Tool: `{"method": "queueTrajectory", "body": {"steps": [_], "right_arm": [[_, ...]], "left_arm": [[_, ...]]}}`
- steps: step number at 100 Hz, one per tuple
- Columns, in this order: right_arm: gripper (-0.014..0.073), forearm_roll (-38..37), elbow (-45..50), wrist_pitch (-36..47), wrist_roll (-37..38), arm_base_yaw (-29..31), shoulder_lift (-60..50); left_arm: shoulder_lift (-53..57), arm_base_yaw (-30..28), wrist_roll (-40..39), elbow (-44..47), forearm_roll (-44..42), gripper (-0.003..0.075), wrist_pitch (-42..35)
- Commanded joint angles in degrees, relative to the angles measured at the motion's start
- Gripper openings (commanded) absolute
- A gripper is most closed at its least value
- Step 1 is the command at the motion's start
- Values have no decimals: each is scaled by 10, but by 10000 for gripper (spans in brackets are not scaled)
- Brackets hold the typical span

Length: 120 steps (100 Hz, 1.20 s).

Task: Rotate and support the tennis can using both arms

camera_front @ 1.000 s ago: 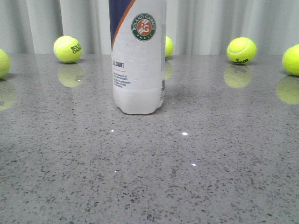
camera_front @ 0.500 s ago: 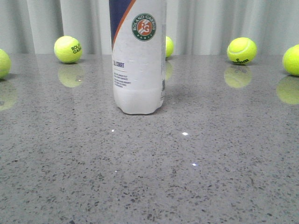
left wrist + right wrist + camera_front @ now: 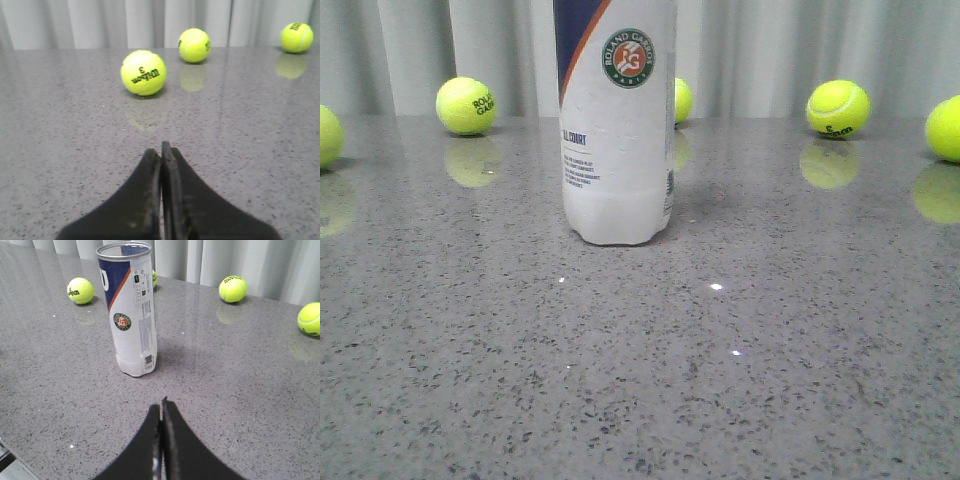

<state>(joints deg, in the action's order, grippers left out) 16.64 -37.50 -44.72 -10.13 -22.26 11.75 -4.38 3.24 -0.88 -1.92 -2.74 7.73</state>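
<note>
Tennis can (image 3: pixel 617 120) stands upright mid-table (image 3: pixel 640 380) (tennis balls (image 3: pixel 465 105) spread behind it).

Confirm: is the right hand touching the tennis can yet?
Apart. The right wrist view shows the right hand with its fingers together, and bare table lies between its tips and the upright tennis can.

Grey speckled stone-look table (image 3: pixel 640 380), glossy, throws reflections. Tennis can (image 3: pixel 617 120) stands upright on it near centre, open end up in the right wrist view, nothing touching it. Yellow-green tennis balls sit loose on the surface toward the back, well apart: one far left, cut by the frame edge (image 3: pixel 326 135), one printed ball back left (image 3: pixel 466 105), one partly hidden behind the can (image 3: pixel 682 100), one back right (image 3: pixel 837 108), one at the right edge (image 3: pixel 945 128). In the left wrist view a Wilson ball (image 3: pixel 143 72) lies nearest, two more behind it.
</note>
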Motion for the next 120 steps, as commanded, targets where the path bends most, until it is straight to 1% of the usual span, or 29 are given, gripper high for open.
{"method": "queueTrajectory", "body": {"steps": [1,9,11,12,14,25,120], "right_arm": [[-60,8,-14,41,-3,3,7],[-60,8,-14,41,-3,3,7],[-60,8,-14,41,-3,3,7],[-60,8,-14,41,-3,3,7],[-60,8,-14,41,-3,3,7],[-60,8,-14,41,-3,3,7],[-60,8,-14,41,-3,3,7]], "left_arm": [[20,-33,35,13,37,-19,-87],[53,-54,37,47,40,-19,-108],[63,-58,37,46,41,-19,-90],[67,-60,37,46,41,-19,-69],[69,-62,37,45,43,-19,-56],[67,-62,38,46,51,-19,-40],[67,-59,43,46,51,-19,-40]]}}
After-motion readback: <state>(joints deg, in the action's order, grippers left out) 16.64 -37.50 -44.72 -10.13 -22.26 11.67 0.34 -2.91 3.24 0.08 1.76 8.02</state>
